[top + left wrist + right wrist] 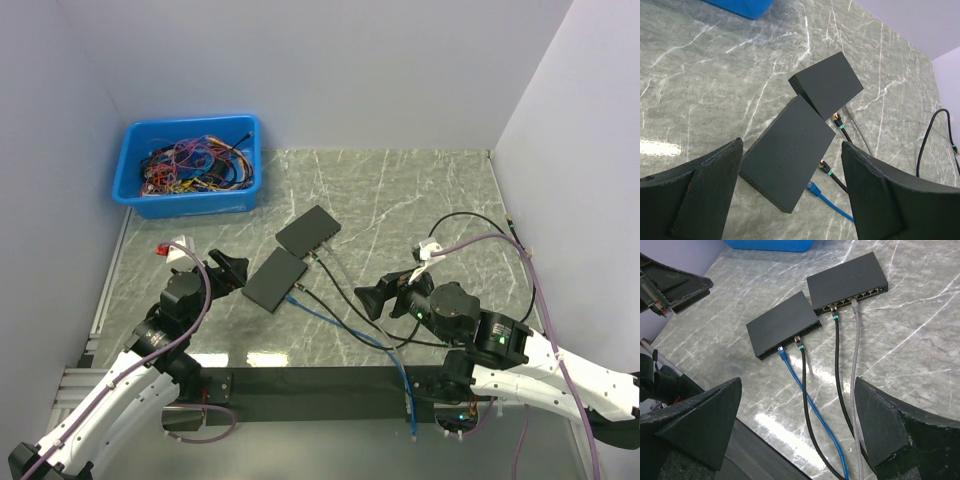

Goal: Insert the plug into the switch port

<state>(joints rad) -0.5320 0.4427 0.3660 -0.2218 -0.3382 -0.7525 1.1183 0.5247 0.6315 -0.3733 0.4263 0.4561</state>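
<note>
Blue plug [782, 352] at the port row of the near switch [782, 322], just left of a black plug [799, 343] with a teal collar; fully seated or only touching, impossible to tell. Near switch a flat, matte black rectangular box, askew at mid-table, one corner just beside the far switch [847, 282] of the same shape. In the far switch, a black cable [836, 355] and a grey cable [855, 365]. Smooth round leads trailing nearward over the marble table [420, 190], grey-green, white-veined, glossy with glare.

Port faces visible from the right wrist only; from the left wrist, just blank backs and tops, plugs peeking beyond. Only from overhead, the tangle of coloured wires inside the blue plastic bin [190, 165], far left.

Left gripper [792, 145] spread wide, gripping nothing, left of the near switch. Right gripper [797, 385] likewise gaping and empty, right of the switches, over the cables.
</note>
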